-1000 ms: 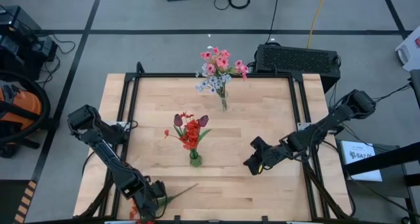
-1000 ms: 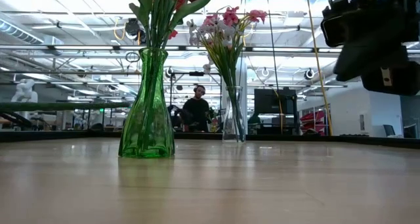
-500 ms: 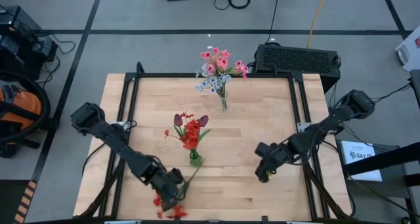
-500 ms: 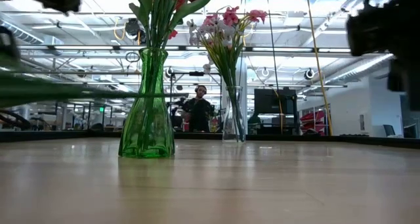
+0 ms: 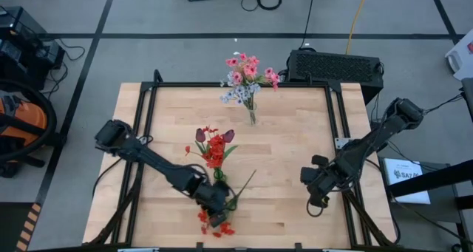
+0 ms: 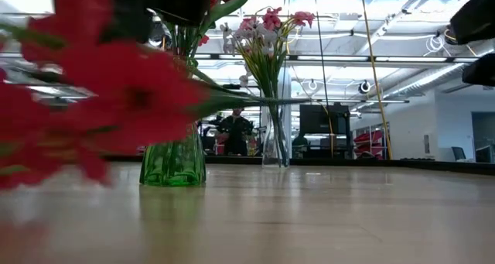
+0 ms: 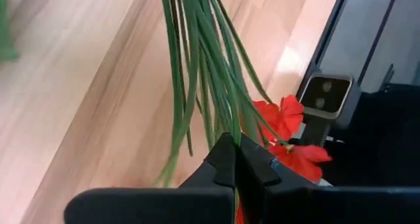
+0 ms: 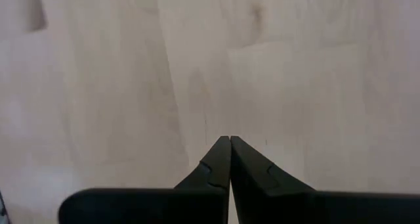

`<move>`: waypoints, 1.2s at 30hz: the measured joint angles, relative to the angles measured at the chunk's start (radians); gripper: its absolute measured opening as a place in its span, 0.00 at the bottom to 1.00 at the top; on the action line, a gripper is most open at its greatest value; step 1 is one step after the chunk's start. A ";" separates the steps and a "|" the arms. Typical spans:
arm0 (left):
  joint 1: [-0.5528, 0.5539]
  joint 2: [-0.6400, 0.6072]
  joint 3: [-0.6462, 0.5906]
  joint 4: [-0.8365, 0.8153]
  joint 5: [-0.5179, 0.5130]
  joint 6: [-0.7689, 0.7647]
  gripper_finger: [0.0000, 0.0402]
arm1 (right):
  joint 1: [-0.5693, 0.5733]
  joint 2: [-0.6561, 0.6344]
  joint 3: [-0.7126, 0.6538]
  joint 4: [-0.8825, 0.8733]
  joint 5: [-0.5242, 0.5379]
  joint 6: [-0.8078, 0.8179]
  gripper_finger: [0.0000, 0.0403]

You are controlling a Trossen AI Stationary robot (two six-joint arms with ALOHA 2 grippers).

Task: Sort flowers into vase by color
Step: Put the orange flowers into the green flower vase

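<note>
High view: left tool (image 5: 216, 210) carried red flower (image 5: 209, 224) rightward.

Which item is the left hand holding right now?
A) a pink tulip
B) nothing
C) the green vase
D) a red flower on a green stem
D: the left hand is shut on the red flower, its green stem running out past the closed fingers near the green vase.

High view straight down over the whole pale wooden table (image 5: 281, 156), low view level at tabletop height facing the room behind, both sharing the ribbed green glass vase (image 6: 172, 132), each wrist view close, looking past its dark fingers (image 8: 230, 161) onto the boards
</note>
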 joint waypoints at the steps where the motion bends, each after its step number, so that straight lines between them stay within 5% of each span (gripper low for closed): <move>1: 0.010 0.019 0.020 -0.004 0.008 0.009 0.00 | 0.001 -0.010 -0.002 0.002 0.013 -0.019 0.00; 7: 0.062 0.136 0.143 -0.056 0.057 0.094 0.00 | 0.004 -0.047 -0.003 0.160 0.187 -0.130 0.00; 10: 0.082 0.173 0.174 -0.068 0.061 0.100 0.00 | 0.001 -0.035 -0.003 0.284 0.252 -0.326 0.00; 17: 0.093 0.188 0.188 -0.061 0.051 0.098 0.00 | -0.051 0.033 -0.003 0.482 0.261 -0.664 0.10; 28: 0.072 0.187 0.188 -0.048 0.044 0.074 0.00 | -0.089 0.239 0.001 0.827 0.262 -1.104 0.40; 36: 0.073 0.187 0.188 -0.048 0.065 0.069 0.00 | -0.089 0.465 0.168 0.860 0.338 -1.279 0.47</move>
